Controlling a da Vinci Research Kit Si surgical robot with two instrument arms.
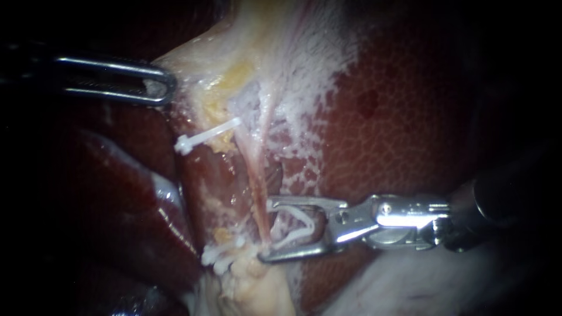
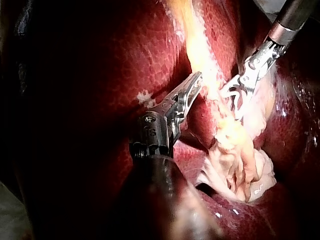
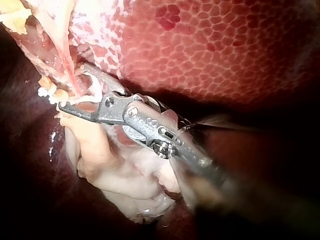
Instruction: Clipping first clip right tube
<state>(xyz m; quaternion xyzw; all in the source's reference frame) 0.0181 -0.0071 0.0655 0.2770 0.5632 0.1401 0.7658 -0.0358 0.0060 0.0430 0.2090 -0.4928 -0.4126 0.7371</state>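
My right claw (image 1: pixel 265 229), wide and holding an open clip (image 1: pixel 307 225), straddles the tube (image 1: pixel 256 187) (seat it deep, then squeeze squarely).

Right instrument's shaft (image 3: pixel 225 192) blurs in its wrist view; left instrument's shaft (image 1: pixel 26 73) is lost in darkness.

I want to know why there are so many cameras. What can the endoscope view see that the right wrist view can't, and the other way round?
Only the endoscope view shows the left instrument and a white clip higher up the tissue. Only the right wrist view shows the big lump of pale, folded tissue under the right instrument. Both show that instrument's jaws holding an open clip, a thin tube between the jaw tips, and the red liver.
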